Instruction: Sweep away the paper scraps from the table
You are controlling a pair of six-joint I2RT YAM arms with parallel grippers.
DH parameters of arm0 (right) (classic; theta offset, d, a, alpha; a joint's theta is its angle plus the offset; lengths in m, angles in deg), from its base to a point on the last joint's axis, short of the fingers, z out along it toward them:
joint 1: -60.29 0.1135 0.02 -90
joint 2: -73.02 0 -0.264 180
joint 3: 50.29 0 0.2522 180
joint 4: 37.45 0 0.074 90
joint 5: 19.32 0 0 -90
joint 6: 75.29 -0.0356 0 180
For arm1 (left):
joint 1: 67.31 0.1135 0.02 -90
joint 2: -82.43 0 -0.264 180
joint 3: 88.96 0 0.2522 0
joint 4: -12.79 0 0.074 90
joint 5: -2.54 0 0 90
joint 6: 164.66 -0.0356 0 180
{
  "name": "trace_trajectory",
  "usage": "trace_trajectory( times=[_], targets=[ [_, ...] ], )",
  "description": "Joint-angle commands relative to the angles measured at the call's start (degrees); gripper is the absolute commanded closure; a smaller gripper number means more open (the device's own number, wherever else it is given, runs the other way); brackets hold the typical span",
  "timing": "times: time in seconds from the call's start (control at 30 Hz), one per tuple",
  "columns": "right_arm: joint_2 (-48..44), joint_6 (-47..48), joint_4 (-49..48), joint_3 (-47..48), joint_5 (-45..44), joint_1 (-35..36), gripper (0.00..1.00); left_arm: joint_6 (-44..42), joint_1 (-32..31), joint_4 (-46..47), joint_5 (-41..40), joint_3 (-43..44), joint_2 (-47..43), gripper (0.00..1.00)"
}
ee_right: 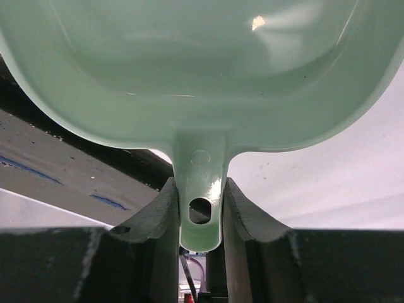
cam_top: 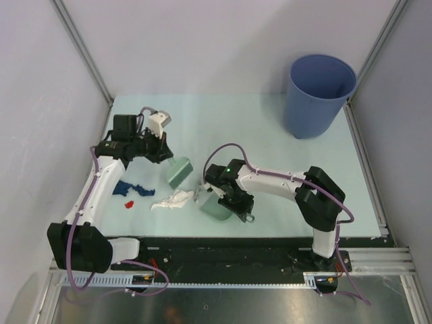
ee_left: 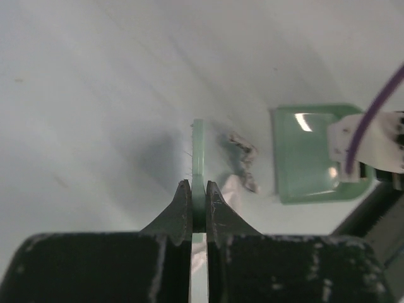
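**Three clusters to sweep, nothing collected yet**

Three patches of paper scraps (cam_top: 169,201) lie on the table (cam_top: 270,135), toward its near-left part. A dark blue wad (cam_top: 131,188) has a small red wad (cam_top: 129,202) just beside it, and a white tangle (cam_top: 177,198) lies further right, near the dustpan's lip.

The hand brush (cam_top: 179,172) sits just behind the white tangle, its handle clenched in the left gripper (ee_left: 198,189). The dustpan (cam_top: 212,206) is to the right of the scraps, its handle pinched by the right gripper (ee_right: 201,189).

To sweep well, I judge that the pan's lip should press flat on the table and face the scraps. The brush should come down beyond the blue wad and draw everything rightward in one low stroke.

The pan's bowl shows nothing in it. No scrap shows in the visible part of the blue bucket (cam_top: 318,94) at the far right corner.
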Motion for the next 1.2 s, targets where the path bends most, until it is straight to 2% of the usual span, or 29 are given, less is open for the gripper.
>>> trace_trajectory(
  times=[0.0, 0.13, 0.17, 0.2, 0.3, 0.4, 0.53, 0.87, 1.07, 1.17],
  targets=[
    [2.17, 1.51, -1.70, -0.05, 2.89, -1.10, 1.00, 1.63, -3.41, -1.36, 7.25, -2.03, 0.80, 1.00],
    [5.34, 1.52, -7.23, 1.26, 4.04, -2.43, 1.00, 2.34, -5.35, -1.54, 12.95, -2.48, 3.26, 1.00],
    [5.95, 1.52, -8.12, 1.53, 2.47, -2.51, 1.00, 2.16, -5.79, -1.80, 15.32, -2.30, 3.53, 1.00],
    [6.66, 1.52, -9.35, 1.62, 2.37, -2.51, 1.00, 1.73, -6.57, -2.58, 21.26, -2.13, 3.53, 1.00],
    [6.67, 3.10, -12.61, 1.79, 3.77, -2.43, 1.00, 0.59, -7.54, -3.91, 26.05, 0.94, 1.26, 1.00],
    [6.05, 2.40, -12.96, 1.45, 3.42, -2.69, 1.00, -0.30, -7.37, -4.61, 20.99, 2.18, -0.33, 1.00],
    [4.21, 1.96, -11.83, 0.65, 3.33, -3.04, 1.00, -0.74, -5.79, -5.05, 9.92, 2.80, 0.37, 1.00],
    [-4.40, -1.47, -4.09, 0.74, -2.19, -4.00, 1.00, -3.10, 0.36, -5.32, -0.81, 8.25, -1.83, 1.00],
    [-7.84, -1.12, 0.48, 2.58, -5.46, -6.90, 1.00, -6.80, 0.89, -5.23, -6.53, 8.16, -1.57, 1.00],
    [-8.80, -0.33, 3.20, 6.70, -8.09, -9.63, 1.00, -7.24, 1.06, -5.23, -8.21, 7.98, -1.65, 1.00]
  ],
)
